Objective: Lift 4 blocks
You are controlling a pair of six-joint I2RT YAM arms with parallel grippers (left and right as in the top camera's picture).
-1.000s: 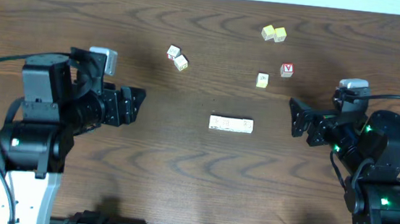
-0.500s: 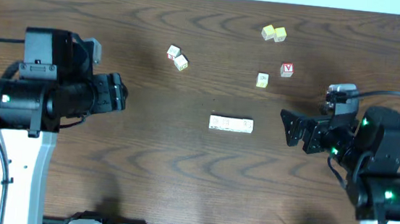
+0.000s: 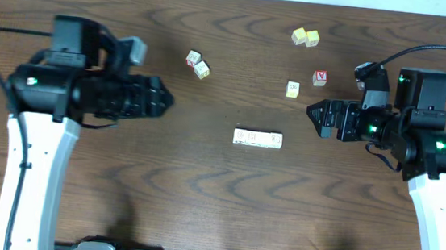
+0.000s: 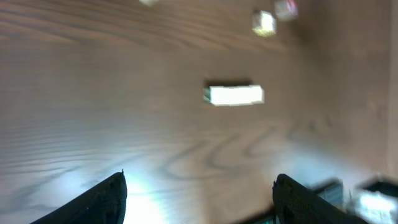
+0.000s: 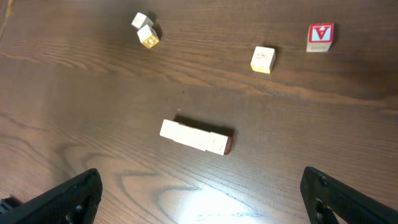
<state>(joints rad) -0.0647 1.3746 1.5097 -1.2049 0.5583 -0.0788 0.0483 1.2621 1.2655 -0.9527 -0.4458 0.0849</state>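
Seen from above, the blocks (image 3: 257,138) lie on a dark wooden table (image 3: 200,196) as one short pale row, apparently four cubes touching side to side, between the two arms and touched by neither. The left wrist view is too blurred to tell the cubes apart. The left gripper (image 3: 163,100) hangs well apart from the row, fingers spread wide and holding nothing. The right gripper (image 3: 313,117) faces it from the other side, likewise spread and empty, while a red-faced cube (image 3: 319,78) and a yellow-topped pair (image 3: 305,37) lie farther back.
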